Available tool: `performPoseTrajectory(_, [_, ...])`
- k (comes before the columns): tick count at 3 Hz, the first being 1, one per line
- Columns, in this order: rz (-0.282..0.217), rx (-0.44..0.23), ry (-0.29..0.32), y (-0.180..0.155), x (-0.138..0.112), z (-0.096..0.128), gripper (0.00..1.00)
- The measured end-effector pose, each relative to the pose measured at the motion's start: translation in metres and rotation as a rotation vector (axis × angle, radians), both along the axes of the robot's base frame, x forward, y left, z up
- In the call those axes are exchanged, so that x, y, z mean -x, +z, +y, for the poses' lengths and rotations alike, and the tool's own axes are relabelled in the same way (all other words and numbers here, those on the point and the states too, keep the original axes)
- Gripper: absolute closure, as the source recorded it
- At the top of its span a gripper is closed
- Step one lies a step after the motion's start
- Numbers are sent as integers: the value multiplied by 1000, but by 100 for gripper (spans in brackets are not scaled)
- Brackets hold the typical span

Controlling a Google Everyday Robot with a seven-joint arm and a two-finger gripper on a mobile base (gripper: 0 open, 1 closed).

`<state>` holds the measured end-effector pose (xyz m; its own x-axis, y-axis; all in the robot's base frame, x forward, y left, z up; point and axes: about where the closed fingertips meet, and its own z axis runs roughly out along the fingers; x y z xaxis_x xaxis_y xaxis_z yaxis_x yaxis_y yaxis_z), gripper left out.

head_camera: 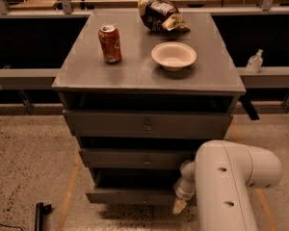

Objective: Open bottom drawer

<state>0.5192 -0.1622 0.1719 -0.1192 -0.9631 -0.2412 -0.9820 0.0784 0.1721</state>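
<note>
The bottom drawer (130, 195) is the lowest of three grey fronts on the cabinet, with a dark gap above it. Its front sits level with or slightly forward of the drawer above. My white arm (229, 182) comes up from the lower right. The gripper (179, 203) hangs at the right end of the bottom drawer's front, with one tan fingertip (178, 206) pointing down just below the front's lower edge. The drawer's centre knob is hard to make out in the shadow.
On the cabinet top (86, 76) stand a red soda can (110, 43), a white bowl (174, 56) and a crumpled chip bag (159, 9). A sanitizer bottle (254, 61) sits on the ledge at right. A black object (39, 214) lies on the speckled floor at lower left.
</note>
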Motion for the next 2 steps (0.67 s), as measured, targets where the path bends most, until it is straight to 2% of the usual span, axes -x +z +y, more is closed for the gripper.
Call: performPoseTrajectory(2, [31, -9, -5, 4, 11, 1, 88])
